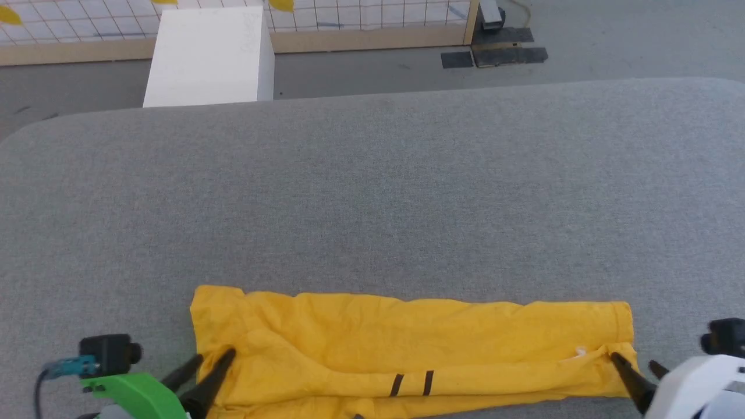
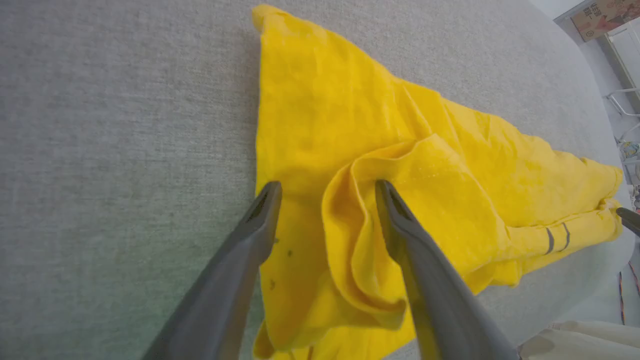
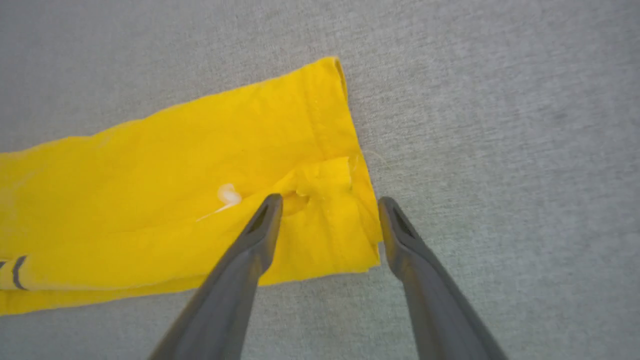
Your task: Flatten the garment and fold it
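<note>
Near the front edge of the grey desk [image 1: 372, 192], the garment [image 1: 407, 343] lay folded into a long yellow band running left to right. Left pincer [image 1: 214, 356] sat at the band's left end with its fingers spread and nothing pinched. In the left wrist view, the left pincer [image 2: 327, 185] had one finger over the cloth's outer edge and the other against a raised, rumpled fold [image 2: 400, 165] standing between them. Right pincer [image 1: 634, 361] sat at the right end, also spread and gripping nothing. In the right wrist view, the right pincer [image 3: 330, 199] straddled the hemmed corner, one finger over yellow cloth and the other over bare grey just beside the edge.

Two short black stripes [image 1: 413, 384] showed on the near fold, and a small white patch [image 3: 227, 194] showed near the right end. A sign [image 2: 605, 15] at the corner of the left wrist view carried writing too small to read.

Far half of the desk was bare cloth with rounded corners. Beyond it were a white box [image 1: 209, 55], a gridded panel [image 1: 361, 14] in a wood frame, and dark mats [image 1: 495, 55] on the floor.
</note>
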